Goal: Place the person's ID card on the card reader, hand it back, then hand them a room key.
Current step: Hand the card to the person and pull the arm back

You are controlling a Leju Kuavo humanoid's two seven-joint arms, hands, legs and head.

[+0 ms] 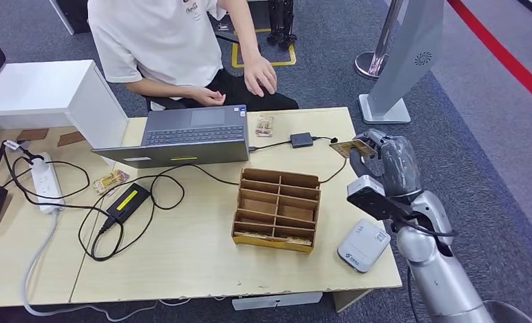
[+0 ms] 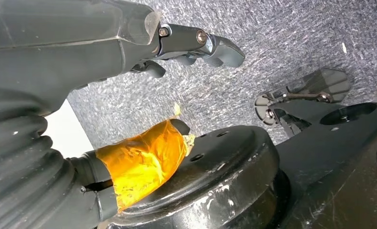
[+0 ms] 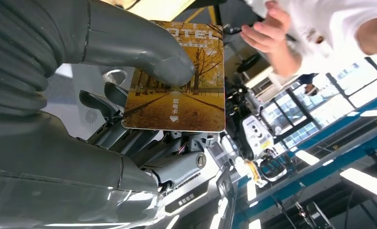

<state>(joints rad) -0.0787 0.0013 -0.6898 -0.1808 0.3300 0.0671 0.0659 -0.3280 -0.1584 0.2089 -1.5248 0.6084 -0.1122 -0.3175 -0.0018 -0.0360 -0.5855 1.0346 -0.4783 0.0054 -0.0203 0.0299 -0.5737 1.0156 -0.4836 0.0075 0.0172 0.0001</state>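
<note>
Right hand (image 1: 384, 158) pinches room key (image 1: 352, 149) off the desk's (image 1: 182, 262) far right corner; card reader (image 1: 364, 245), wooden organizer (image 1: 276, 210) nearby. Left hand (image 2: 81, 71) empty, fingers apart.

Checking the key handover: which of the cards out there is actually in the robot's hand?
The hotel key card in the right hand; the others lie in the wooden organizer or on the table.
</note>
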